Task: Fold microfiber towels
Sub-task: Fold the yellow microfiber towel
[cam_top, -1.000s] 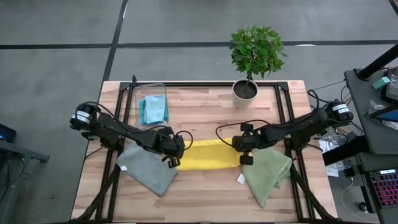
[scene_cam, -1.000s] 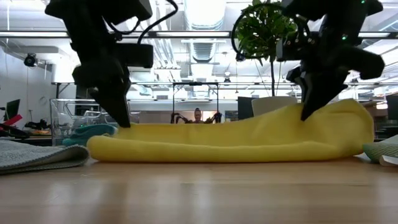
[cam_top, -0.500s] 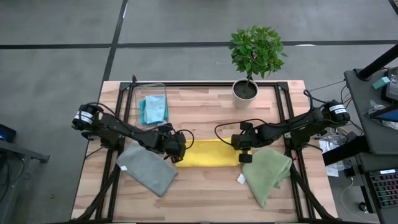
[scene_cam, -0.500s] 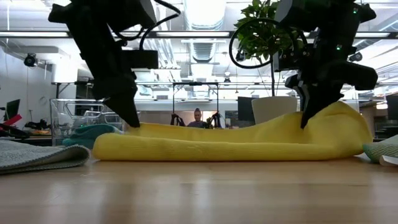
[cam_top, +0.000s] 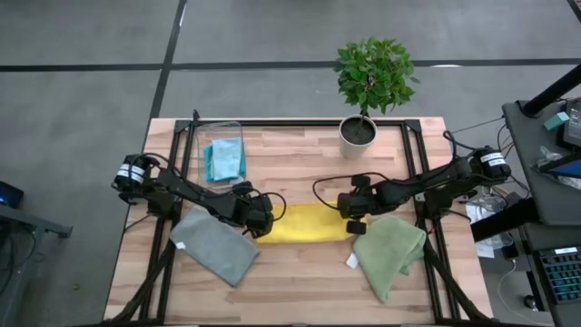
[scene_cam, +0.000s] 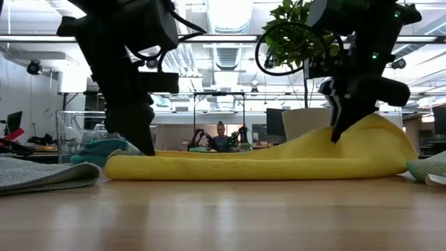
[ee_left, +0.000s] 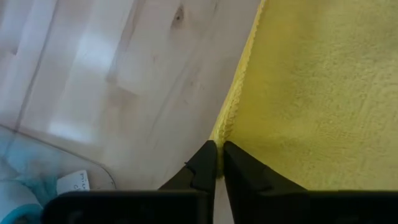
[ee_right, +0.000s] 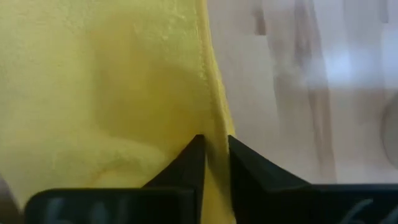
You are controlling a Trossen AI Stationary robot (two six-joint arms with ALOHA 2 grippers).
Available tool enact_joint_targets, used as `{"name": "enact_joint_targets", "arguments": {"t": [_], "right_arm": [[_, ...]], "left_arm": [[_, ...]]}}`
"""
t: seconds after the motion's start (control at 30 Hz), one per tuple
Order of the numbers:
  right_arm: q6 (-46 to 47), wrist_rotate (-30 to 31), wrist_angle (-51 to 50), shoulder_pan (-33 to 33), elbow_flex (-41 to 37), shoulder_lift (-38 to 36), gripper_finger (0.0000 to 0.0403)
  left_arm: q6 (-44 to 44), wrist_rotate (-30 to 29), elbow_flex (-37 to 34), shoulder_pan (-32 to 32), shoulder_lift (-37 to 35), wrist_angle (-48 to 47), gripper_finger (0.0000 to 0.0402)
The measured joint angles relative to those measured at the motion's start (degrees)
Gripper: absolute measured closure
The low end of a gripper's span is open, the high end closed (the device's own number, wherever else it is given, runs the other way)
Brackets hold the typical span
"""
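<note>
The yellow towel (cam_top: 307,223) lies folded in a long strip in the middle of the wooden table (cam_top: 300,145), between the two arms. The left gripper (ee_left: 219,151) sits at the towel's left end, and its fingers are almost pressed together on the towel's edge. The right gripper (ee_right: 212,146) is at the right end, where the cloth is humped up, and its fingers pinch the yellow edge between them. The grey towel (cam_top: 216,247) lies flat near the left arm. The olive green towel (cam_top: 390,250) lies by the right arm. A teal towel (cam_top: 223,159) sits in the clear bin (cam_top: 238,130).
</note>
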Motion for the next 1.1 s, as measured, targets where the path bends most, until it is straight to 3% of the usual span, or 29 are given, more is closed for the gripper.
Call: {"name": "enact_joint_targets", "arguments": {"t": [0.2, 0.43, 0.67, 1.1], "right_arm": [[0.09, 1.85, -5.63, -0.02, 2.05, -0.1, 0.0302], [1.35, 1.87, -12.16, -0.02, 5.81, -1.24, 0.0303], [4.79, 1.24, -13.39, 0.28, 5.97, -3.63, 0.0318], [9.23, 0.65, -14.11, 3.36, 5.88, -4.26, 0.0323]], "left_arm": [[0.26, -1.57, 0.64, 0.28, -1.24, -0.78, 0.0325], [3.71, -1.57, 2.89, 0.26, -4.04, 1.08, 0.0287], [6.13, 0.57, -0.69, -0.33, -2.54, 16.99, 0.03], [1.16, 2.43, -2.35, -0.37, 5.73, 15.32, 0.035]]}}
